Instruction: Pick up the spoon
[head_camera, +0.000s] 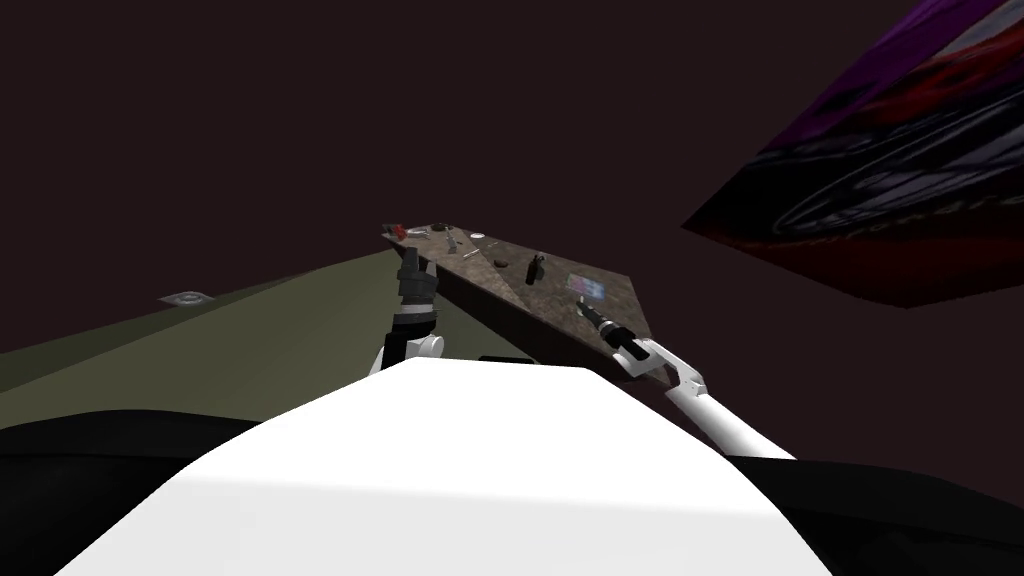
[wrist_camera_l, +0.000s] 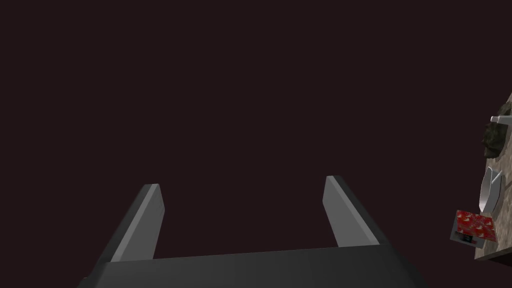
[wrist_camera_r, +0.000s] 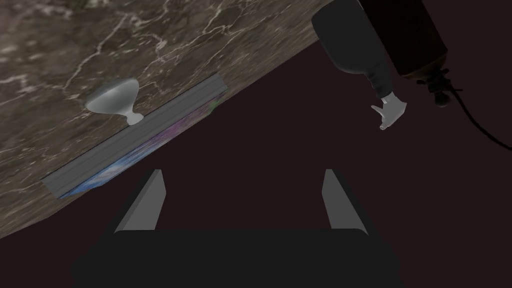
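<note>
1. On the brown marbled tabletop, the grey spoon lies beside a flat grey book
2. Your right gripper hangs spread nearby, likely readying a straddle; your left gripper idles spread

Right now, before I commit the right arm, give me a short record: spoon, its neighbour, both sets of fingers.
spoon: small, grey, rounded bowl, lying on the brown marbled countertop
neighbour: flat book with grey edge and blue-purple cover, close beside the spoon at the countertop's edge
right gripper: fingers open, empty, apart from the spoon
left gripper: fingers open, empty
</note>
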